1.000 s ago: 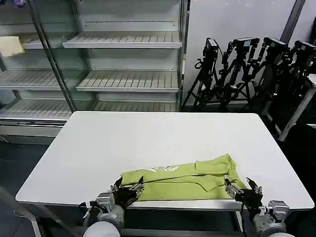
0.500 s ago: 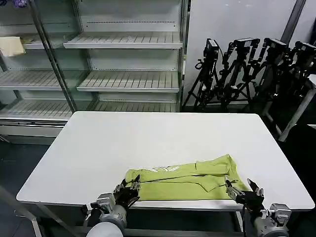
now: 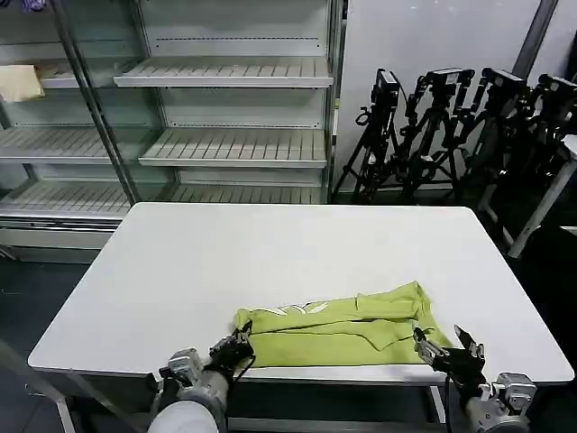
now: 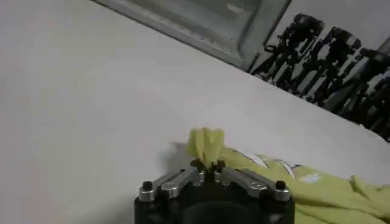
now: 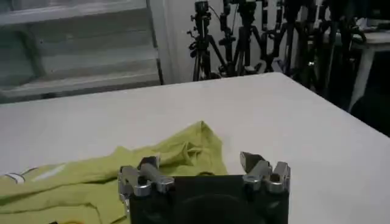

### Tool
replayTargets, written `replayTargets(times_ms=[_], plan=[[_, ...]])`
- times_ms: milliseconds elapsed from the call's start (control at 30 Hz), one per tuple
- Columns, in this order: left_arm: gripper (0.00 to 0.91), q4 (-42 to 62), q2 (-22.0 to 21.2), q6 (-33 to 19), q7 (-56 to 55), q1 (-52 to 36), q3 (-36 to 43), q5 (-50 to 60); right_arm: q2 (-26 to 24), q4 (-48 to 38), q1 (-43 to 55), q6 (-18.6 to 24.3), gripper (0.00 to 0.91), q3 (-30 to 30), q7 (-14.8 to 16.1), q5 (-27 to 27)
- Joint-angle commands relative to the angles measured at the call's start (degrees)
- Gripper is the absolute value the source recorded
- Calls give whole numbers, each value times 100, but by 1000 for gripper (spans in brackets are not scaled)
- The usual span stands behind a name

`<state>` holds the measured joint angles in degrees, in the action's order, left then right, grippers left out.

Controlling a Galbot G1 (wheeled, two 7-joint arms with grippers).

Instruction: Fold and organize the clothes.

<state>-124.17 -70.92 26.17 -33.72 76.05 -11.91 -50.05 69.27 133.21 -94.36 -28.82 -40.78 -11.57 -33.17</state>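
A lime yellow-green T-shirt (image 3: 343,327) lies as a long folded band near the white table's front edge, with a bit of white print (image 3: 296,309) showing on top. My left gripper (image 3: 238,346) sits at the band's left end, shut on a pinched fold of the cloth (image 4: 206,145). At the right end my right gripper (image 3: 448,347) stands open at the table's edge, its fingers (image 5: 259,167) spread wide with the shirt's end (image 5: 189,146) just beyond them and nothing between them.
The white table (image 3: 270,253) stretches bare behind the shirt. Grey shelving (image 3: 225,135) stands beyond its far edge, with a pale cream cloth (image 3: 20,83) on a left shelf. Black tripods (image 3: 451,126) cluster at the back right.
The left gripper has drawn the shirt's left end to the right, shortening the band. The right gripper has eased back slightly and stays open.
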Motion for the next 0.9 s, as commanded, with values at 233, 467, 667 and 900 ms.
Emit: replayTargets(times_ms=[233, 467, 667, 900], plan=[[10, -132, 783, -127, 32, -80, -1660, -1696, 49, -6, 28, 9, 907, 17, -1, -3], [20, 16, 1355, -111, 73, -219, -2242, -2210, 79, 4, 63, 5, 907, 52, -10, -2], [10, -579, 1185, -129, 65, -272, -1802, -2784, 111, -20, 5, 11, 907, 34, -10, 22], [10, -728, 184, -222, -6, -783, -662, -3072, 138, -52, -95, 18, 907, 98, -2, 136]])
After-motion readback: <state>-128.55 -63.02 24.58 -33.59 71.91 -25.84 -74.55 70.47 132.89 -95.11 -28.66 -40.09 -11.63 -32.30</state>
